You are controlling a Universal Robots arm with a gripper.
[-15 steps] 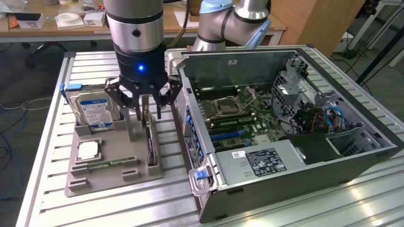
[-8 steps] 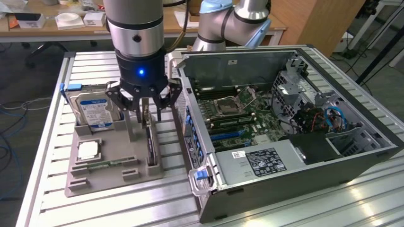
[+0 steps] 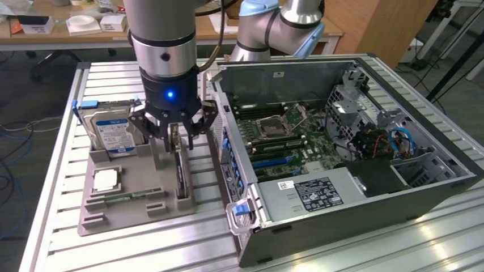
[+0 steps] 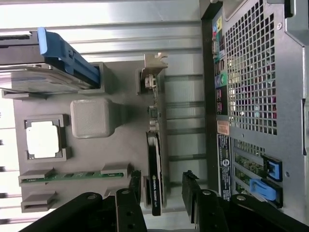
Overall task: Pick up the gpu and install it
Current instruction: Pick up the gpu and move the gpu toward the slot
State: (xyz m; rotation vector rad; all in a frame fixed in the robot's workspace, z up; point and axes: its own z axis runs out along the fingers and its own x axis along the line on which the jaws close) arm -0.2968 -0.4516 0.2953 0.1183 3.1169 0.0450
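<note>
The gpu (image 3: 180, 177) is a thin dark card standing on its edge in a slot of the grey holder tray (image 3: 140, 218), beside the open computer case (image 3: 423, 187). My gripper (image 3: 176, 136) hangs right over the card's near part. In the wrist view the gpu (image 4: 154, 164) runs lengthwise, with its silver bracket (image 4: 155, 67) at the end away from me. My gripper (image 4: 162, 186) is open and straddles the card's near end. One black finger (image 4: 190, 193) stands on the case side and the other on the tray side, with a gap to the card on each side.
The tray also holds a silver hard drive (image 3: 113, 133) with a blue-white label, a square processor chip (image 3: 106, 180) and a green memory stick (image 3: 124, 197). The case's motherboard (image 3: 291, 141) lies exposed. The case's rear panel (image 4: 246, 96) stands close beside the gpu.
</note>
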